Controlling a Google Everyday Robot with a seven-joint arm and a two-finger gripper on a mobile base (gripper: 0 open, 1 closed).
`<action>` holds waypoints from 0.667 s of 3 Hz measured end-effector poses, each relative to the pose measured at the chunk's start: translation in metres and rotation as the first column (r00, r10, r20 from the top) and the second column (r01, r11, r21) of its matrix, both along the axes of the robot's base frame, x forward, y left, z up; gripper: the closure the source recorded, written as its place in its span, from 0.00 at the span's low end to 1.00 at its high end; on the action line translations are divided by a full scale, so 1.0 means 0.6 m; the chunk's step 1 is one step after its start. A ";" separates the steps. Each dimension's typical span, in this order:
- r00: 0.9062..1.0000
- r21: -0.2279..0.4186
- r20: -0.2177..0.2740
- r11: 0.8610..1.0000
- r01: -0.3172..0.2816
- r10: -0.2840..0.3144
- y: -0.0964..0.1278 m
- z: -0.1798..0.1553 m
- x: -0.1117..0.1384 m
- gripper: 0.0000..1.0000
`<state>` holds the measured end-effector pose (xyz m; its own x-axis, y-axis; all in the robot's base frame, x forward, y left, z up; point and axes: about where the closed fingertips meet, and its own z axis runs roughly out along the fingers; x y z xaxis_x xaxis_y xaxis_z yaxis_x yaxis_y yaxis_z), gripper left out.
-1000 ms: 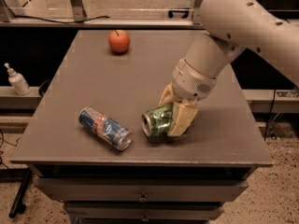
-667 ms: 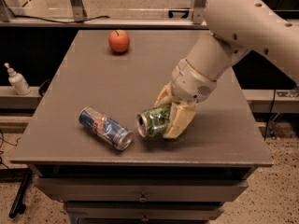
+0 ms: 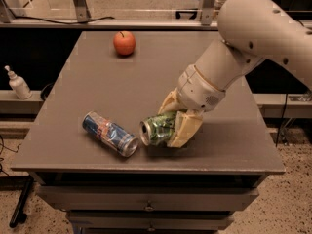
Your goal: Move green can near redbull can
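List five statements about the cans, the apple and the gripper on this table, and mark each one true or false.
1. The gripper is closed around the green can. True.
2. The redbull can stands upright. False: it lies on its side on the table.
3. The apple sits at the far part of the table, apart from both cans. True.
4. In the camera view, the green can is left of the redbull can. False: it is to its right.
5. The green can's silver end faces the redbull can. True.
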<state>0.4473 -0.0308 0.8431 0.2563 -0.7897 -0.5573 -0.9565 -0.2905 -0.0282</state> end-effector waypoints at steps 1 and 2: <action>1.000 -0.016 0.024 1.000 0.017 -0.017 -0.009 -0.012 0.012 1.00; 0.999 -0.029 0.031 0.999 0.024 -0.023 -0.012 -0.020 0.020 0.82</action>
<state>0.4591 -0.0381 0.8310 0.2544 -0.8117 -0.5258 -0.9618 -0.2694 -0.0495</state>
